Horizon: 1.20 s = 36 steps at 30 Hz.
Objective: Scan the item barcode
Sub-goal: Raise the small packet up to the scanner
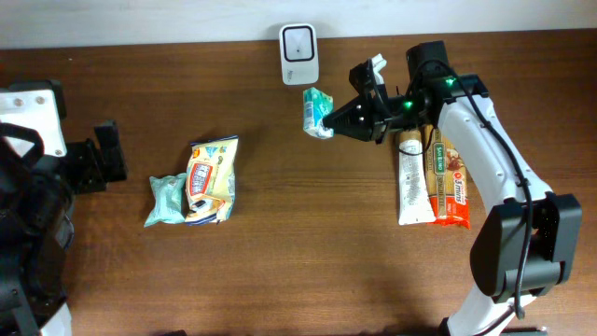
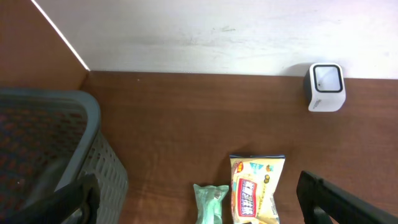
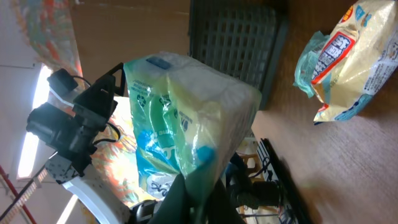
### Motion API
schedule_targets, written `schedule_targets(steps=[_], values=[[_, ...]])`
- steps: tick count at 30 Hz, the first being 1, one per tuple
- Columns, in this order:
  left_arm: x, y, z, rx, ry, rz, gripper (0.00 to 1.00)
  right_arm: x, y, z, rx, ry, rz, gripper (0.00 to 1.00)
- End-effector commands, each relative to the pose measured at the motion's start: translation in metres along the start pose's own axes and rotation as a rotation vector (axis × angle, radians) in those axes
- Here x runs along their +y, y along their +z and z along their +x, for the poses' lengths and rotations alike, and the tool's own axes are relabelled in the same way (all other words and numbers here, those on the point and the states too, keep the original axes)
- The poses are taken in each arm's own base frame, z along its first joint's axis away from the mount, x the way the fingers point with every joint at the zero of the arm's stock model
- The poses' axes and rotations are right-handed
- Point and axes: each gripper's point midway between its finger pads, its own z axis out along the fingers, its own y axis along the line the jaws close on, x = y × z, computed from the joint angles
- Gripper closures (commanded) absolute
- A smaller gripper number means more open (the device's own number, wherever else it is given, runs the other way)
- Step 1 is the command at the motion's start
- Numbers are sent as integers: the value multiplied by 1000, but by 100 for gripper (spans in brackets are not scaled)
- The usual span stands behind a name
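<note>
Overhead, the brown table (image 1: 280, 261) fills the view. The right arm (image 1: 485, 140) reaches from the near right side toward the far middle. The left arm (image 1: 28, 187) sits at the left edge, next to the grey basket (image 2: 93, 143) that the left wrist view shows. The left gripper (image 1: 104, 157) is spread wide and holds nothing. The right gripper (image 1: 338, 119) is fully closed, pinching one long edge of the teal packet (image 1: 317, 112). The packet sits just on the near side of the white scanner (image 1: 298, 53) and slightly to its right. Its long axis runs toward the back wall, with one short end pointing at the scanner. In the right wrist view the packet rises from the fingers (image 3: 199, 199), its printed face toward the camera.
</note>
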Motion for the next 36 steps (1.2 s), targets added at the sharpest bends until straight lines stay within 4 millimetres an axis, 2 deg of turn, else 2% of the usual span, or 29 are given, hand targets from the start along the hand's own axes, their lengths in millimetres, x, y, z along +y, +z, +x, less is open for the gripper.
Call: schedule_targets(steps=[1, 5, 7, 8, 10, 12, 14, 15, 16, 18, 20, 22, 24, 27, 30, 32, 33, 36], values=[[2, -3, -3, -11, 16, -11, 1, 5, -3, -8, -2, -42, -30, 96], [2, -3, -3, -11, 16, -11, 1, 6, -3, -23, -29, -116, 29, 96], [2, -3, -2, -10, 15, -11, 1, 22, 1, -33, -43, -172, 68, 96], [2, -3, -2, -10, 15, -12, 1, 38, 5, -39, -47, -225, 84, 96], [2, -3, -2, -9, 15, -11, 1, 55, 18, -49, -74, -296, 159, 96], [2, -3, -2, -9, 15, -11, 1, 50, 23, -57, -129, -314, 311, 96], [2, -3, -2, -9, 15, -11, 1, 15, 1, -70, -234, -346, 741, 96], [2, -3, -2, -9, 15, -11, 1, 12, -6, -71, -258, -372, 867, 96], [2, -3, -2, -9, 15, -11, 1, 16, -20, -81, -333, -414, 1035, 96], [2, -3, -2, -9, 15, -11, 1, 39, -39, -103, -477, -534, 1230, 96], [2, -3, -2, -9, 15, -11, 1, 58, -53, -121, -571, -621, 1356, 96], [2, -3, -2, -9, 15, -11, 1, 60, -60, -146, -614, -710, 1464, 96], [2, -3, -2, -9, 15, -11, 1, 33, -61, -180, -578, -823, 1590, 96], [2, -3, -2, -9, 15, -11, 1, -35, -54, -228, -463, -958, 1766, 96], [2, -3, -2, -9, 15, -11, 1, -83, -36, -253, -398, -1052, 1819, 96], [2, -3, -2, -9, 15, -11, 1, -105, -29, -265, -382, -1111, 1911, 96], [2, -3, -2, -9, 15, -11, 1, -123, -18, -270, -305, -1184, 1935, 96], [2, -3, -2, -9, 15, -11, 1, -160, -6, -270, -175, -1240, 1971, 96]])
